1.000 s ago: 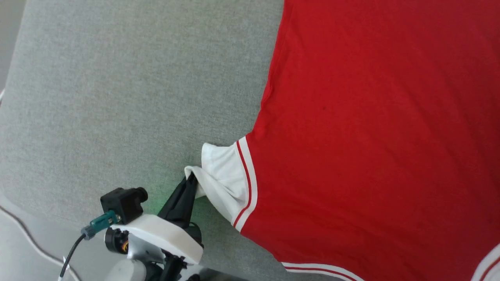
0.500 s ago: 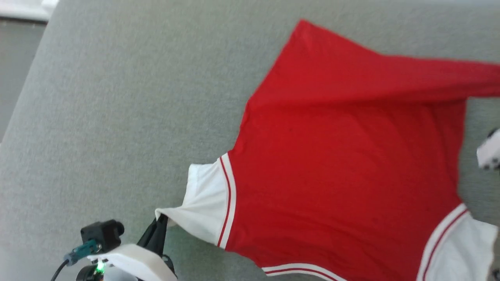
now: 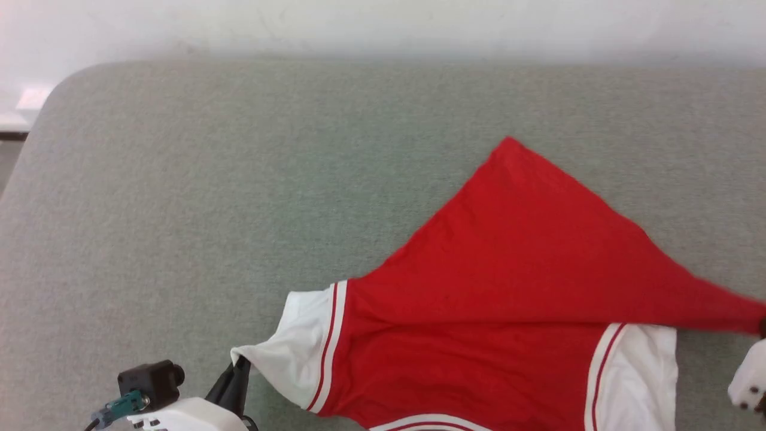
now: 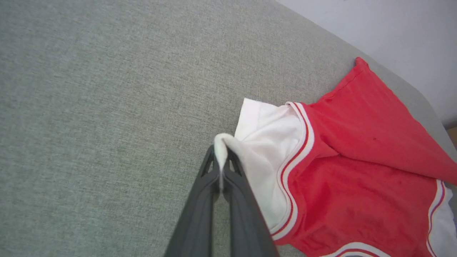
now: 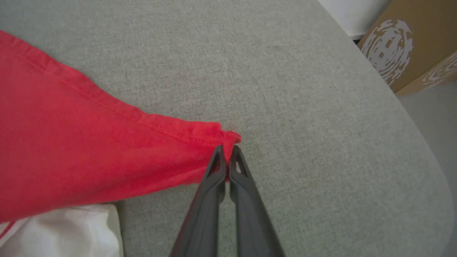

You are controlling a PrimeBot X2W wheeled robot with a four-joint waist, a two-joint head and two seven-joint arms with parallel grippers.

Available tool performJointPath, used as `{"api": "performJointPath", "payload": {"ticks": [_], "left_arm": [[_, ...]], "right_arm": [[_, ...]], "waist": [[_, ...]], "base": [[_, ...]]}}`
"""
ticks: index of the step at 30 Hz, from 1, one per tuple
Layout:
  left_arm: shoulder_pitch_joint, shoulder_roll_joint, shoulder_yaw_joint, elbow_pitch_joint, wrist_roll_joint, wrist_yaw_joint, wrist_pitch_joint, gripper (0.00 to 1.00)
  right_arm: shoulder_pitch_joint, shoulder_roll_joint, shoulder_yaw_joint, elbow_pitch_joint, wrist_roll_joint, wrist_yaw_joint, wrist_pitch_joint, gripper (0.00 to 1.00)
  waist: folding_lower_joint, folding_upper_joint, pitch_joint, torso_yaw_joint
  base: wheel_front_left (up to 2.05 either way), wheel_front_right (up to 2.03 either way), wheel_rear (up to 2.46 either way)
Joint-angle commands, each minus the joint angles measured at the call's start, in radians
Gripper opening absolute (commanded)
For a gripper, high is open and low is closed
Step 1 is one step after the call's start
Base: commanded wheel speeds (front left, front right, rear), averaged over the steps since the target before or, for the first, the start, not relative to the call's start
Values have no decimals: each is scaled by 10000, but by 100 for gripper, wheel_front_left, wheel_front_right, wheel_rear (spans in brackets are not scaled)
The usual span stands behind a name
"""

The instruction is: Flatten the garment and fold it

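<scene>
While both grippers pinch shirt at opposite ends, right one draws hem corner across, folding lower part of shirt over its body. Left gripper clamped on white sleeve tip; right gripper clamped on red hem corner toward right edge. Both arms low, fingers angled shallow over cushion.

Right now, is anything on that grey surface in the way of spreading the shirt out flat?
Nothing visible. Around the shirt the grey surface shows only bare fabric. Nothing separates the grippers from it either: the left gripper pinches a white sleeve, the right gripper a red corner.
</scene>
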State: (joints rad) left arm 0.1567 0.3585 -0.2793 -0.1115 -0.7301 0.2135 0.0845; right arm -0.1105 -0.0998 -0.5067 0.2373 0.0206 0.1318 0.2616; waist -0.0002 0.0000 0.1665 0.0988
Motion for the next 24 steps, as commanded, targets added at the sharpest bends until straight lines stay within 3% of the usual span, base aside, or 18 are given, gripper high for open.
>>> {"api": "performJointPath", "payload": {"ticks": [1,6,10,11,12,13,16,24], "left_arm": [[55,92,47,-88,-16,73,41,0],[124,154,26,-185,-4,136,115,0],[114,139,-21,-215,-26,136,146,0],[106,135,-33,-214,-29,133,148,0],[97,132,-41,-213,-30,131,147,0],[88,129,-51,-208,-31,128,147,0],[37,120,-91,-181,-33,105,152,0],[-159,82,-221,-78,-39,-8,151,0]], "right_arm": [[208,98,-111,-43,-128,-11,590,0],[744,253,-89,72,-290,-11,3098,0],[877,297,-6,-284,-216,-11,3977,0],[869,300,4,-417,-146,-11,3945,24],[847,278,66,-543,-80,-11,3852,57],[798,223,122,-656,-15,-11,3698,100],[492,-24,461,-992,222,-11,2714,100],[-874,-1442,3352,-1035,1240,-11,-1323,100]], "waist": [[2,0,-221,-292],[2,0,-238,-395],[2,0,-220,-417],[2,0,-216,-417],[2,0,-211,-415],[2,0,-207,-411],[2,0,-169,-378],[2,0,-17,-150]], "base": [[0,0,0],[0,0,0],[0,0,0],[0,0,0],[0,0,0],[0,0,0],[0,0,0],[0,0,0]]}}
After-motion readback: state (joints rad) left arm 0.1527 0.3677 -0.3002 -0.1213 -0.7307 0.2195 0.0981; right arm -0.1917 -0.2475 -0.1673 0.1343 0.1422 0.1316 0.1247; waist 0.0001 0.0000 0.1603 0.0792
